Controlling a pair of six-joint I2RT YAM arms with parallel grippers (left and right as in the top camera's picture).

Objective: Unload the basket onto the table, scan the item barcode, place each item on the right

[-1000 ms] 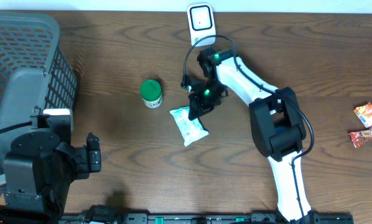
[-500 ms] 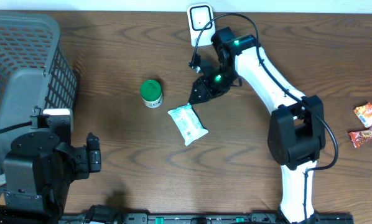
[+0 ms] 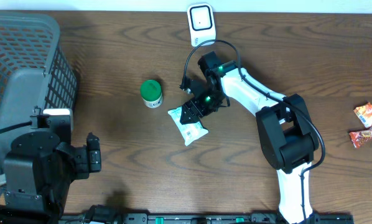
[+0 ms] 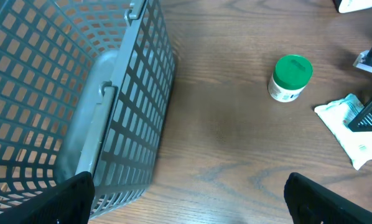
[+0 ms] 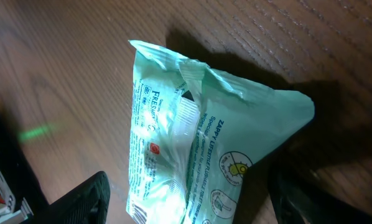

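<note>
Right tool (image 3: 188, 115) back over one packet (image 3: 191, 130)

Packet (image 5: 192, 143) lower end cut by frame edge; fine print unreadable; basket (image 3: 24, 31) cropped left.

Green pouch (image 5: 198, 155): "ZAPPY", partial "FRES…" legible; rest too small.

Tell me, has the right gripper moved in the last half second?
Yes. The right gripper has swung away from the white scanner, down over the green packet.
</note>
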